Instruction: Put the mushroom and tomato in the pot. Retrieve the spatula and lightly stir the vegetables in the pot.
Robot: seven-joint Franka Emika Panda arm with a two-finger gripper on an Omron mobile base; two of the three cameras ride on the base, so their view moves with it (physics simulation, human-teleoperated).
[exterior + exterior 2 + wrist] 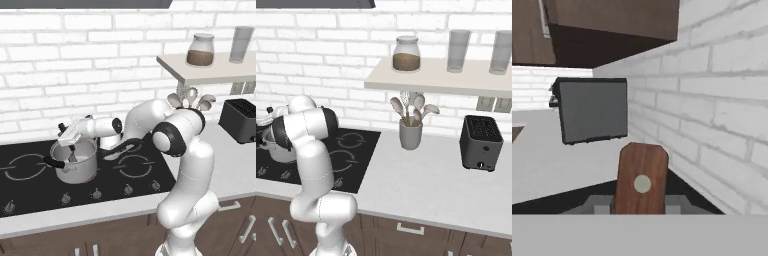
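The steel pot [76, 162] with black side handles stands on the left of the black cooktop [30, 170]. My gripper [69, 136] hangs tilted just above the pot's rim, shut on the spatula [72, 150], whose lower end reaches down into the pot. Seen from the hand, the spatula's reddish-brown handle end [641, 177] stands up between my fingers. From the right base, the pot [276, 150] is mostly behind my arm. The mushroom and tomato are hidden; the pot's inside cannot be made out.
A holder of pale spoons [410, 131] and a dark toaster [481, 142] stand on the counter to the right. A shelf [436, 80] carries a jar and glasses.
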